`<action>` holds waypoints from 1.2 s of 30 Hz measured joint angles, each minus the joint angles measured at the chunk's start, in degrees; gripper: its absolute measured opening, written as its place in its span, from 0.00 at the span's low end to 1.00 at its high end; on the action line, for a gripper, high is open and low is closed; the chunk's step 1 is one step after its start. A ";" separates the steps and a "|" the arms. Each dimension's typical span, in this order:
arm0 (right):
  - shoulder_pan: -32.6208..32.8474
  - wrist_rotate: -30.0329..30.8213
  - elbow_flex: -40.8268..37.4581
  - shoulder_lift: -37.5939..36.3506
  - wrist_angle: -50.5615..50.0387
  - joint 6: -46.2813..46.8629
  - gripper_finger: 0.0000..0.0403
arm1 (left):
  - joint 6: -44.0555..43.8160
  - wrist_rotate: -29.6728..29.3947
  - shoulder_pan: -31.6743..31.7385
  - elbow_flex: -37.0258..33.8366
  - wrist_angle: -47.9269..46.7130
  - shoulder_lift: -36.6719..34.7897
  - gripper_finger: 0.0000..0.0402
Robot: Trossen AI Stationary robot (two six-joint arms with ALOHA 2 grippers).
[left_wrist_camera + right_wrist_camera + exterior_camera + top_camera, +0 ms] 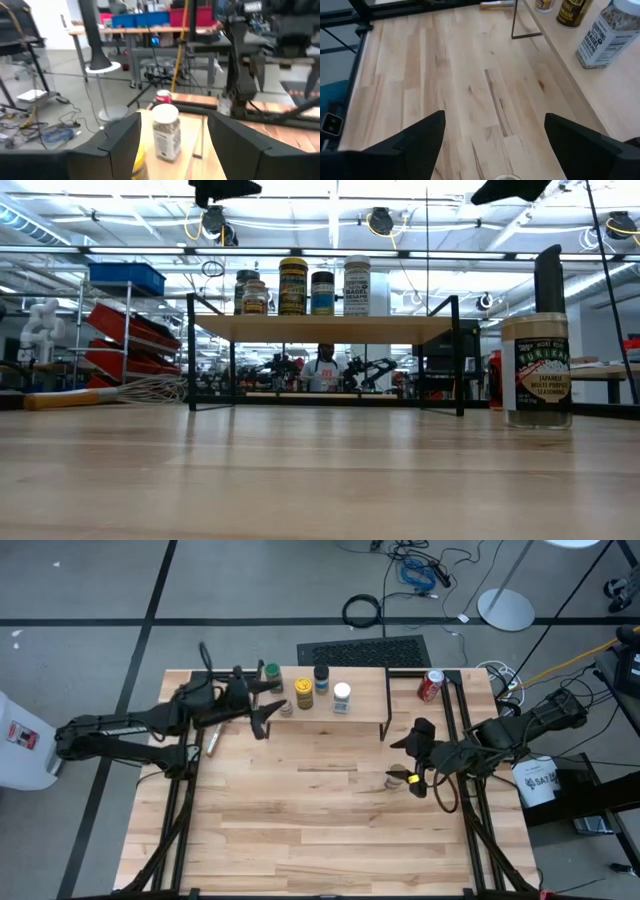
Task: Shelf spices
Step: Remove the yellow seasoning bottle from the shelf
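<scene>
**On the shelf: five jars; one on the table**

Near the shelf's left end, the left gripper hangs open. Low view alone shows the sixth jar's label below the open right gripper.

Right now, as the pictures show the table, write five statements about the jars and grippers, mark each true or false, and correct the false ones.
1. One spice jar stands on the table, off the shelf. True.
2. The red soda can is on the shelf. False: it stands on the table beside the shelf.
3. The right gripper is open. True.
4. The whisk lies on the shelf. False: it lies on the table.
5. The left gripper is shut on a jar. False: it is open.
</scene>
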 joint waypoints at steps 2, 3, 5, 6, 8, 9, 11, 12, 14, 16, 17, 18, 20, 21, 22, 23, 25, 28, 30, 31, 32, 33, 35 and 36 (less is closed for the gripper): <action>0.00 -0.33 0.01 0.00 -0.22 0.63 0.82 | 0.01 0.18 -0.08 -0.25 0.13 1.11 0.60; 0.02 -0.41 0.01 0.00 -0.46 0.79 0.82 | 0.57 -0.29 -0.06 -0.27 0.18 1.71 0.60; 0.04 -0.43 0.01 0.02 -0.76 0.80 0.82 | 1.53 -3.03 -0.04 -0.27 -0.34 2.68 0.60; 0.04 -0.41 0.01 0.08 -0.72 0.80 0.82 | 1.51 -3.57 -0.03 -0.29 -0.73 2.91 0.60; 0.04 -0.43 0.01 0.17 -0.67 0.69 0.82 | 1.58 -3.29 0.18 -0.22 -0.74 3.41 0.60; 0.04 -0.41 0.01 0.17 -0.67 0.53 0.82 | 2.18 -1.81 0.52 0.31 -1.99 3.66 0.60; 0.04 -0.40 0.01 0.15 -0.67 0.07 0.82 | 2.53 1.38 1.47 2.02 -4.96 4.23 0.60; 0.04 -0.41 0.01 0.15 -0.67 -0.28 0.82 | 2.56 3.05 2.06 3.17 -6.50 4.63 0.60; 0.04 -0.41 0.01 0.17 -0.61 -1.08 0.82 | 2.61 6.35 3.66 6.01 -9.66 5.59 0.60; 0.02 -0.39 0.01 0.15 -0.18 -1.81 0.82 | 2.80 9.28 5.73 9.55 -13.57 6.79 0.61; 0.02 -0.38 0.01 0.15 -0.17 -1.86 0.82 | 2.81 10.68 6.81 11.41 -15.47 7.62 0.62; 0.02 -0.40 -0.01 0.17 -0.17 -1.87 0.82 | 2.80 11.70 7.91 13.01 -17.08 8.51 0.65; 0.02 -0.38 -0.01 0.17 -0.16 -1.86 0.82 | 3.55 12.55 9.57 15.02 -19.24 10.21 0.71; 0.02 -0.38 -0.01 0.15 -0.13 -1.85 0.82 | 5.23 12.51 9.97 15.28 -19.14 10.96 0.74; 0.02 -0.38 -0.01 0.15 -0.14 -1.81 0.82 | 7.29 11.57 10.15 15.30 -18.67 11.55 0.78; 0.02 -0.39 -0.01 0.17 -0.15 -1.63 0.82 | 9.33 9.73 10.15 15.30 -17.83 12.14 0.80; 0.02 -0.38 -0.01 0.15 -0.15 -1.52 0.82 | 12.30 6.46 10.13 15.30 -16.85 13.10 0.83; 0.02 -0.39 -0.01 0.17 -0.27 -1.42 0.82 | 16.18 5.36 10.15 15.30 -17.65 14.07 0.85; 0.02 -0.38 -0.01 0.15 -0.28 -1.39 0.82 | 15.36 5.41 10.12 15.30 -17.65 14.56 0.85; 0.02 -0.38 -0.01 0.15 -0.30 -1.39 0.82 | 14.68 5.52 10.09 15.30 -16.95 14.79 0.85; 0.02 -0.38 -0.01 0.15 -0.30 -1.41 0.82 | 14.49 5.86 10.09 15.32 -16.64 14.97 0.85; 0.02 -0.38 -0.01 0.15 -0.35 -1.41 0.82 | 14.24 6.30 10.09 15.32 -16.79 15.10 0.85; 0.02 -0.38 -0.01 0.15 -0.35 -1.40 0.82 | 13.42 6.51 10.11 15.32 -16.90 15.48 0.85; 0.02 -0.38 -0.01 0.15 -0.39 -1.41 0.82 | 13.29 6.58 10.13 15.32 -17.05 15.68 0.85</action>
